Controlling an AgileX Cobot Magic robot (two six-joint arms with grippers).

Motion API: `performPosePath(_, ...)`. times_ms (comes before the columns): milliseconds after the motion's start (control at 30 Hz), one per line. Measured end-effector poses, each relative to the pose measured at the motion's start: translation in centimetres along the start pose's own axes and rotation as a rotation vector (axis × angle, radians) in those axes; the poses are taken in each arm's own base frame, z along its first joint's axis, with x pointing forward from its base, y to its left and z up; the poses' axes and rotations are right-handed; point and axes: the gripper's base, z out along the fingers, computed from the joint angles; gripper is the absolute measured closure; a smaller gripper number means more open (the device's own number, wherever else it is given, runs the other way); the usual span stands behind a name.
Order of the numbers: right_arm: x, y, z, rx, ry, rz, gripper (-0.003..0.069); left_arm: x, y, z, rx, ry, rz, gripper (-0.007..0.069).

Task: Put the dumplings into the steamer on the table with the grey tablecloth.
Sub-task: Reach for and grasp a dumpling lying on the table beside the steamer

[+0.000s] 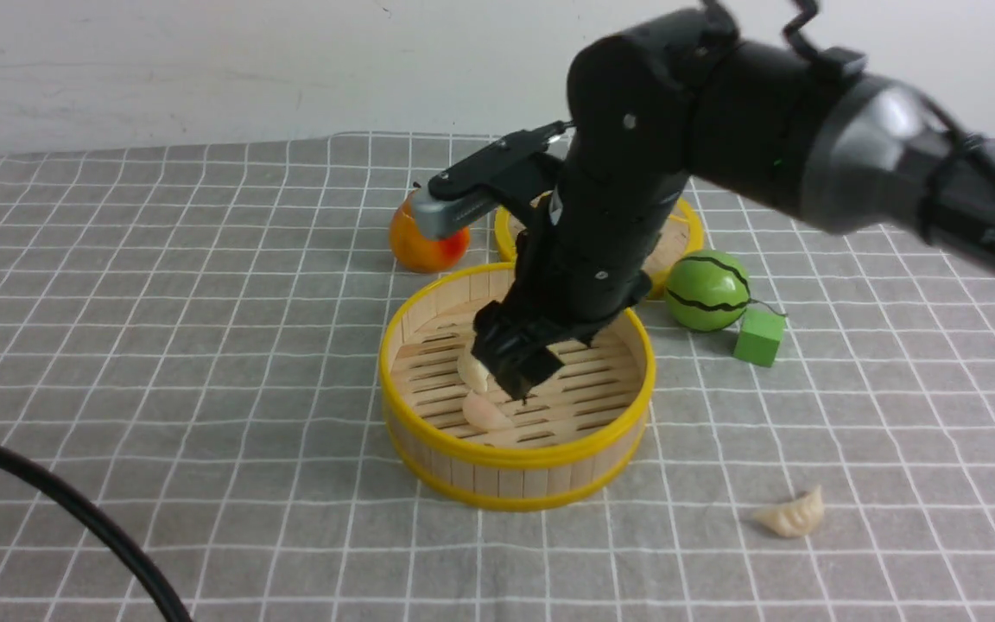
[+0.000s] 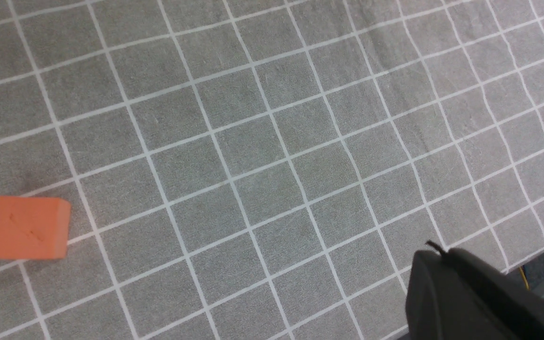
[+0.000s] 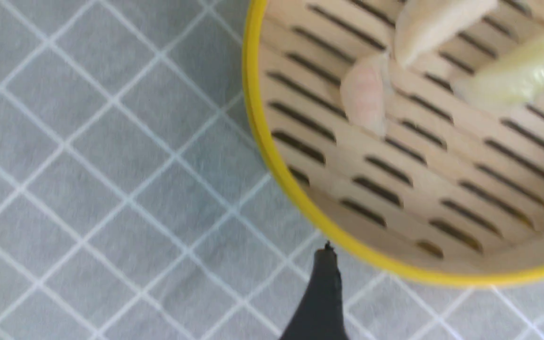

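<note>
The steamer (image 1: 594,449) stands mid-table on the grey tablecloth (image 1: 204,345). My right gripper (image 1: 517,373) hangs open well above its slatted floor and holds nothing. In the front view a cream dumpling (image 1: 472,370) and a pink dumpling (image 1: 487,413) lie inside. The right wrist view shows the steamer's yellow rim (image 3: 272,156) with a pink dumpling (image 3: 364,97), a cream dumpling (image 3: 435,23) and a pale green dumpling (image 3: 513,75) on the slats, beyond the spread right gripper (image 3: 446,269). Another cream dumpling (image 1: 791,516) lies on the cloth at front right. The left gripper (image 2: 435,255) is shut over bare tablecloth (image 2: 262,141).
Behind the steamer are an orange pear (image 1: 427,246), the flat lid (image 1: 684,231), a green watermelon toy (image 1: 708,291) and a green cube (image 1: 759,337). An orange cube (image 2: 29,228) lies on the cloth in the left wrist view. A black cable (image 1: 74,510) crosses the front left corner.
</note>
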Motion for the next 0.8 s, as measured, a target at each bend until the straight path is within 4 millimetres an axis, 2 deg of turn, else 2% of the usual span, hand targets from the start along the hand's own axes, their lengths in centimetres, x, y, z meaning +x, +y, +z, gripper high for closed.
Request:
performPosePath(67, 0.8, 0.0, -1.1, 0.007, 0.016, -0.002, 0.01, 0.0, -0.1, 0.0, 0.006, 0.001, -0.003, 0.0638)
performPosePath(200, 3.3, 0.1, -1.3, 0.02, 0.083, 0.022, 0.0154, 0.0, -0.1, 0.0, 0.009, 0.002, -0.005, 0.0638)
performPosePath(267, 6.4, 0.0, -1.2, 0.057, 0.158, 0.068, 0.0187, 0.0, -0.1, 0.0, 0.009, 0.002, -0.002, 0.0636)
performPosePath(367, 9.0, -0.7, -0.5, 0.12, 0.181, 0.153, 0.0198, 0.0, -0.1, 0.0, 0.009, 0.002, -0.001, 0.0635)
performPosePath(533, 12.2, -4.4, 0.9, 0.202, 0.144, 0.4, 0.02, 0.0, -0.1, 0.0, 0.01, 0.003, -0.002, 0.0631)
performPosePath(600, 13.2, -6.6, 1.7, 0.211, 0.11, 0.529, 0.02, 0.1, -0.1, 0.0, 0.01, 0.008, 0.0, 0.0631)
performPosePath(800, 13.9, -10.8, 3.4, 0.15, 0.022, 0.796, 0.02, 0.1, -0.1, 0.0, 0.01, 0.01, 0.0, 0.0627)
